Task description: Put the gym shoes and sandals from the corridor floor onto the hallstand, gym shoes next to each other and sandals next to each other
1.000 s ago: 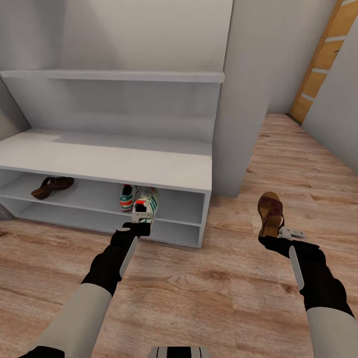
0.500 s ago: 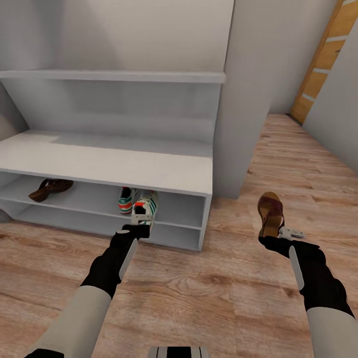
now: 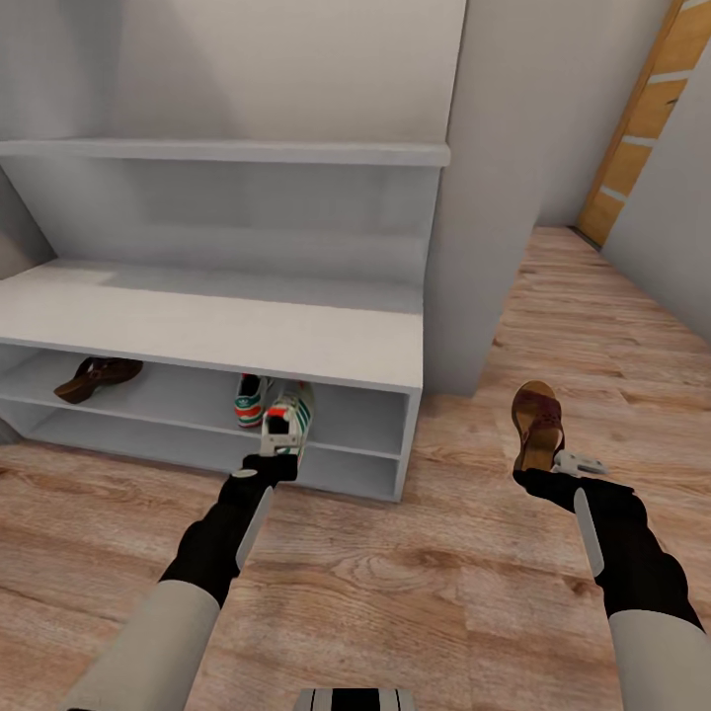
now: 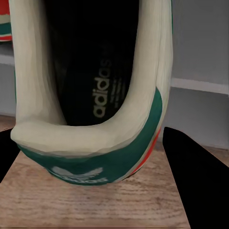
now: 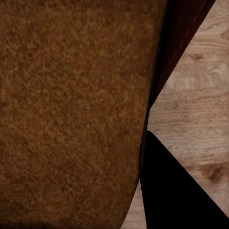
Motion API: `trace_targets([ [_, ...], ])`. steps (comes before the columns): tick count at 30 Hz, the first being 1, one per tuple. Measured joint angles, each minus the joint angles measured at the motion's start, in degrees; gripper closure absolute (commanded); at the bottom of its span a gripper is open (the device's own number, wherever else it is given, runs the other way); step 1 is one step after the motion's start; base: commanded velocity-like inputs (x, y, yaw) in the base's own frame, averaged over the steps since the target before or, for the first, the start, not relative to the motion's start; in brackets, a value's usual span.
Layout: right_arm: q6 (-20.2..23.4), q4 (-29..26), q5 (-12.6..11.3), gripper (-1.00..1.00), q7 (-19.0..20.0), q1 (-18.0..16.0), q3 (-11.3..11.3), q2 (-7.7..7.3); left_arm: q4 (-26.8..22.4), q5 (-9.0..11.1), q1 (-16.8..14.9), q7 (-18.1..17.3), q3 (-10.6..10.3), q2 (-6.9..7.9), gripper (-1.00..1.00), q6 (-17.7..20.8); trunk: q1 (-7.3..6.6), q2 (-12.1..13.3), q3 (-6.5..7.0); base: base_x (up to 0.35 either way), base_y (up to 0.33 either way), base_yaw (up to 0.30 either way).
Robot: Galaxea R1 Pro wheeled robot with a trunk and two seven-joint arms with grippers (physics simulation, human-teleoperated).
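You are facing a grey wall (image 3: 296, 59) and wood-plank corridor floor (image 3: 415, 592). The hallstand (image 3: 227, 331) is carrying one sandal (image 3: 97, 377) and one gym shoe (image 3: 252, 397). Your left pincer (image 3: 276, 446) is clamping the second gym shoe (image 3: 292, 410); your right pincer (image 3: 541, 472) is gripping the second sandal (image 3: 538, 423).

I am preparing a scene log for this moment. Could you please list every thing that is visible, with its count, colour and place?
gym shoes: 2, white with green stripes; one on the upper shoe shelf, one at that shelf's front edge, held at the heel
sandals: 2, reddish-brown; one on the upper shoe shelf at left, one over the floor at right
hallstand: 1, pale grey, against the wall
corridor floor: wood-grain, light brown
door frame: 1, orange-brown, far right
left end effector: 1, at the second shoe's heel
right end effector: 1, at the right sandal's heel
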Motion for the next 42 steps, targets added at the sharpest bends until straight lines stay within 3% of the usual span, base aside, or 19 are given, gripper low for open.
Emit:
trace_targets([
  [8, 0.0, 0.0, 0.01, 1.0, -0.04, 0.02, -0.01, 0.01, 2.58, -0.09, 0.01, 0.02, 0.16, 0.0, 1.0, -0.04, 0.0, 0.0, 0.0, 0.0, 0.0, 0.0],
  [34, 0.0, 0.0, 0.02, 1.0, -0.06, -0.01, -0.03, 0.0, 3.09, -0.11, 0.01, 0.02, 0.35, 0.0, 1.0, -0.13, 0.0, 0.0, 0.0, 0.135, 0.0, 0.0],
  [42, 0.0, 0.04, 0.02, 1.0, -0.06, 0.0, 0.01, 0.0, 3.12, -0.11, 0.0, 0.02, 3.96, 0.0, 1.0, -1.61, 0.0, 0.0, 0.0, 0.039, 0.0, 0.0],
])
